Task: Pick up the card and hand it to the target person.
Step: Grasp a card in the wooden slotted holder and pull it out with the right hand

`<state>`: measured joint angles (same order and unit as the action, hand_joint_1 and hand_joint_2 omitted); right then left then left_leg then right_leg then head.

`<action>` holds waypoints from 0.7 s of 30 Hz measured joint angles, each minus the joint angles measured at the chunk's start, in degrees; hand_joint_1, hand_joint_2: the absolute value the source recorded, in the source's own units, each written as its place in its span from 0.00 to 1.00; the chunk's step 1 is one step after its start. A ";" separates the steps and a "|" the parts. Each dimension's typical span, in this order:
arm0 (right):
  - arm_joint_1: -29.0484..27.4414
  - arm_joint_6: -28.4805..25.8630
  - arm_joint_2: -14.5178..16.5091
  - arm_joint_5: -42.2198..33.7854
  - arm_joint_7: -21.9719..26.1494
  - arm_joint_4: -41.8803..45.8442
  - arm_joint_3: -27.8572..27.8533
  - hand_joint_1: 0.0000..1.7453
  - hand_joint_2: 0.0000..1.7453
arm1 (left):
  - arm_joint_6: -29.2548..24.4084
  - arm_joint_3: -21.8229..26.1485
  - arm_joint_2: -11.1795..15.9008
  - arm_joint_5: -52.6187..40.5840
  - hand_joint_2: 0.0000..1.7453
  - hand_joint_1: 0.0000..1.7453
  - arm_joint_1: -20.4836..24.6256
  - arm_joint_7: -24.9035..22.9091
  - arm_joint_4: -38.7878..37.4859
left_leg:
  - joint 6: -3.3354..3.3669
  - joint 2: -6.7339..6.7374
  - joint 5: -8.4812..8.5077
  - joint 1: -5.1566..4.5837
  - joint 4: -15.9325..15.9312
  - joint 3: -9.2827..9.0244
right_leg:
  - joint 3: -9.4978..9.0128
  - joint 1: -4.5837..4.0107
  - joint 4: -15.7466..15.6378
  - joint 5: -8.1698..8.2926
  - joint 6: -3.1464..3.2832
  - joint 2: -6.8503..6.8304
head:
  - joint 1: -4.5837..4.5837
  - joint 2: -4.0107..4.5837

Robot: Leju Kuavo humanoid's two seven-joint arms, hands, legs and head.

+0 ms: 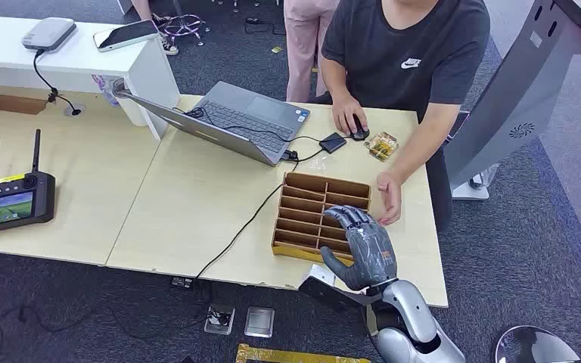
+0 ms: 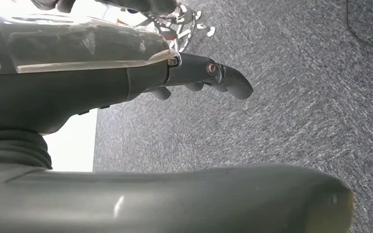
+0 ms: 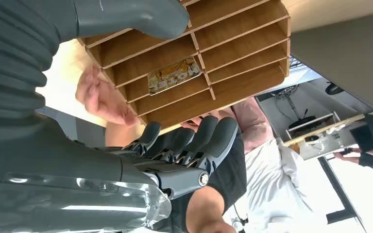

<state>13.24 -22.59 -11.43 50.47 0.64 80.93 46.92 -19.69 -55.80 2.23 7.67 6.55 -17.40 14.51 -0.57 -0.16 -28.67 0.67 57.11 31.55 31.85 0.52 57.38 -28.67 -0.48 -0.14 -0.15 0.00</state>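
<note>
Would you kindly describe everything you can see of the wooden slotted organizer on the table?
The wooden organizer is a shallow brown box that looks like thin plywood, split by a centre wall into two columns of narrow slots. It lies flat on the light table, near its front edge, beside a black cable. A yellowish printed card rests in one slot. The right hand hovers over its near right corner, open; contact cannot be judged. A person's hand lies close to its right side.
</note>
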 joint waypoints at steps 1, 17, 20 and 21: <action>0.04 -0.01 0.00 0.00 0.00 -0.08 0.00 0.32 1.00 | 0.00 0.00 0.00 0.00 0.00 0.00 0.00 0.00 0.00 | 0.00 0.00 0.00 0.00 0.00 0.00 | 0.00 0.00 0.00 0.00 0.00 0.00 | 0.00 0.00; 3.48 -3.08 0.91 -2.18 2.02 -7.51 0.05 0.39 1.00 | 0.79 -0.03 0.00 -0.79 0.00 0.00 0.41 -0.19 0.00 | 0.00 0.00 0.00 0.00 0.00 0.00 | 0.00 0.00 0.00 0.00 0.00 0.00 | 0.03 0.00; 4.47 -3.74 1.61 -2.67 3.09 -10.22 0.09 0.40 1.00 | 0.92 -0.06 0.00 -0.83 0.00 0.00 0.63 -0.43 0.00 | 0.00 0.00 0.00 0.00 0.00 0.00 | 0.00 0.00 0.01 0.00 0.00 0.00 | 0.02 0.00; 4.80 -3.99 1.84 -2.83 3.43 -11.07 0.09 0.40 1.00 | 0.95 -0.07 0.00 -0.83 0.00 0.00 0.67 -0.45 0.00 | 0.00 0.00 0.00 0.00 0.00 0.00 | 0.00 0.00 0.01 0.00 0.00 0.00 | 0.02 0.00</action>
<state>18.03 -26.58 -9.59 47.64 4.07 69.86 47.01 -18.75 -55.87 2.23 6.84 7.23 -17.85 14.51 -0.57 -0.17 -28.66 0.67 57.11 31.55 31.84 0.52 57.38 -28.67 -0.48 -0.14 -0.14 0.00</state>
